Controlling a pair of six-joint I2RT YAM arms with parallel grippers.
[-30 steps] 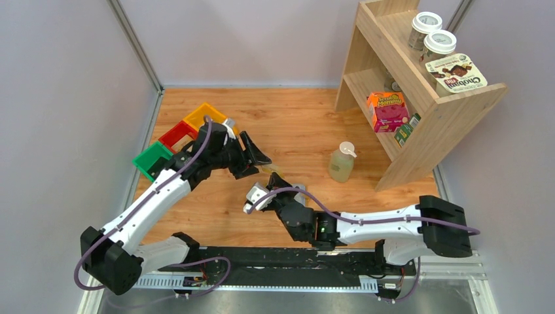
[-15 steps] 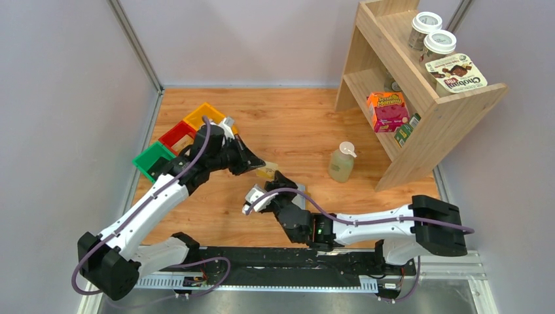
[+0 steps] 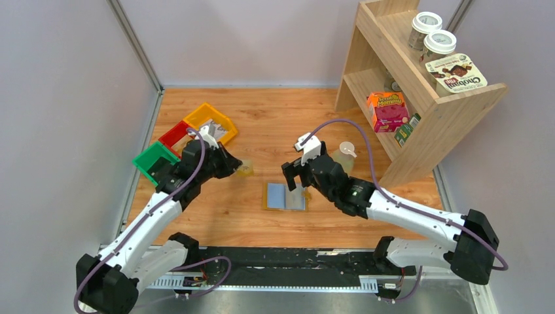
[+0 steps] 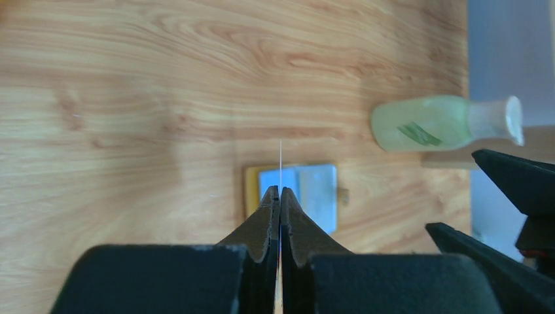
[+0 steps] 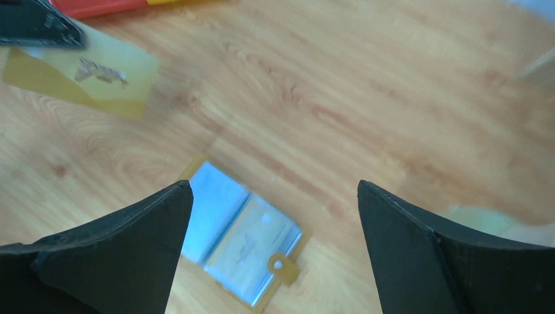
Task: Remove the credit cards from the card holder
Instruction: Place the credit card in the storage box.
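The mustard-yellow card holder (image 3: 286, 196) lies open and flat on the wooden table, showing pale blue sleeves (image 5: 226, 229) and its snap tab (image 5: 278, 265). My left gripper (image 3: 234, 167) is to its left, shut on a thin, pale yellowish credit card (image 3: 246, 169). That credit card (image 5: 98, 75) shows face-on in the right wrist view and as an edge-on sliver (image 4: 280, 154) between the left gripper's (image 4: 280, 190) closed fingers. My right gripper (image 3: 298, 182) hovers over the holder's far right edge, open and holding nothing (image 5: 273, 185).
Green (image 3: 152, 159), red (image 3: 175, 134) and yellow (image 3: 208, 119) bins sit at the left behind my left arm. A soap bottle (image 3: 341, 162) stands just right of my right gripper. A wooden shelf (image 3: 419, 98) with cartons and cups fills the back right.
My right gripper opened, let go of the card holder and moved back and right; the holder now lies on the table. My left gripper shut on a card and drew it away to the left.
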